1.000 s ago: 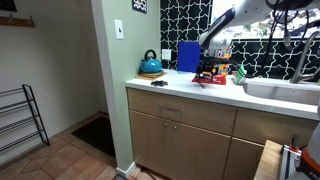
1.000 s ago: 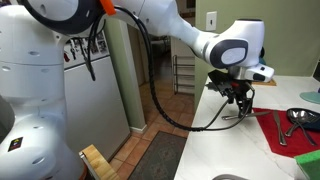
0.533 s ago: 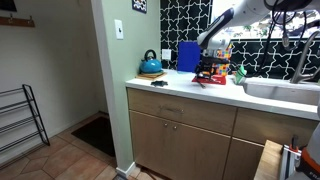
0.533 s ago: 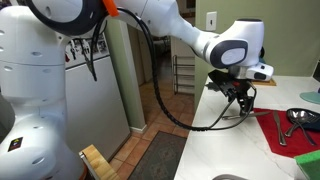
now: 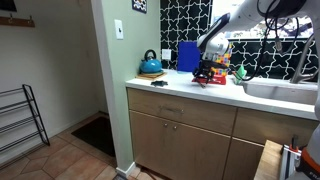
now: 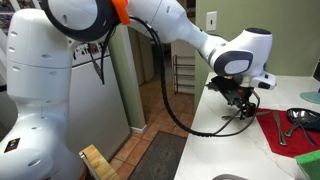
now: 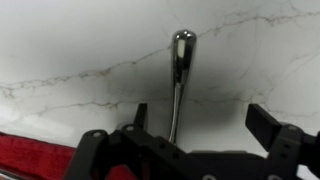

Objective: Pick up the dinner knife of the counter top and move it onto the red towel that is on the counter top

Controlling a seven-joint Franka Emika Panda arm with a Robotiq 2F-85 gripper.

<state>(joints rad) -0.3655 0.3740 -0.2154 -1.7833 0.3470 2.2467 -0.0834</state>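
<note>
1. Wrist view: I see the dinner knife [image 7: 178, 85] lying flat on the white counter top [image 7: 70, 50]. Its rounded end points away from me and its near end is hidden behind the gripper body.
2. My gripper [image 7: 200, 112] sits right over the knife with its fingers spread wide, one on each side, holding nothing.
3. The red towel [image 7: 30, 160] shows at the lower left corner, beside the gripper.
4. In an exterior view, the gripper hangs low over the counter, with the towel [image 6: 278, 138] just beside it.

Dinner knife [image 7: 178, 85], red towel [image 7: 30, 160] on counter top [image 7: 60, 45]
</note>
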